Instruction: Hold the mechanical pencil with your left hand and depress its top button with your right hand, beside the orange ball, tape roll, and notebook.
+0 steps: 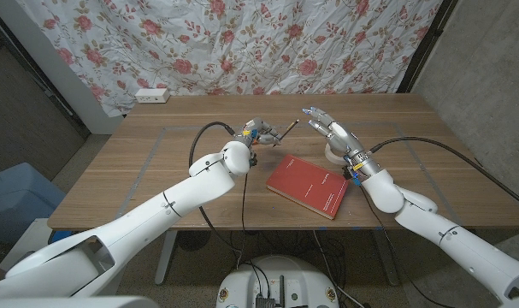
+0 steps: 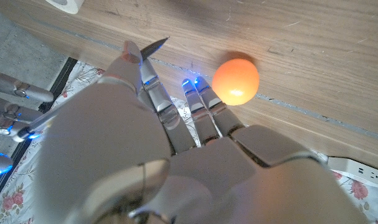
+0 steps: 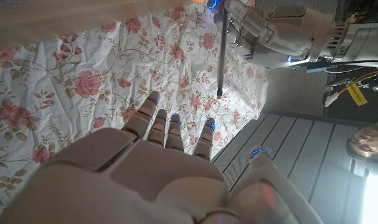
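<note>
The mechanical pencil (image 1: 286, 129) is held above the middle of the worktop (image 1: 139, 171), toward its far side. It is a thin dark rod, tilted, with one end rising to the right. In the right wrist view the mechanical pencil (image 3: 221, 53) shows as a dark shaft projecting from the left hand's fingers.

The left hand (image 1: 257, 132) grips the pencil at its lower end, fingers closed around it. In the left wrist view the palm side of the left hand (image 2: 170, 124) faces the camera, and a pointed dark tip shows past its fingers.

The right hand (image 1: 329, 130) hovers just to the right of the pencil's raised end, apart from it. Its fingers are spread and hold nothing. The right wrist view shows the palm side of the right hand (image 3: 157, 162) with fingers extended toward the shaft, not touching it.

The orange ball (image 2: 236, 81) lies on the worktop beneath the left hand.

The tape roll (image 1: 335, 154), white, sits on the worktop under the right hand.

The notebook (image 1: 308, 185), red, lies flat nearer than both hands, right of centre, turned at an angle to the worktop edge.

A floral cloth (image 1: 242, 43) hangs behind the worktop.
</note>
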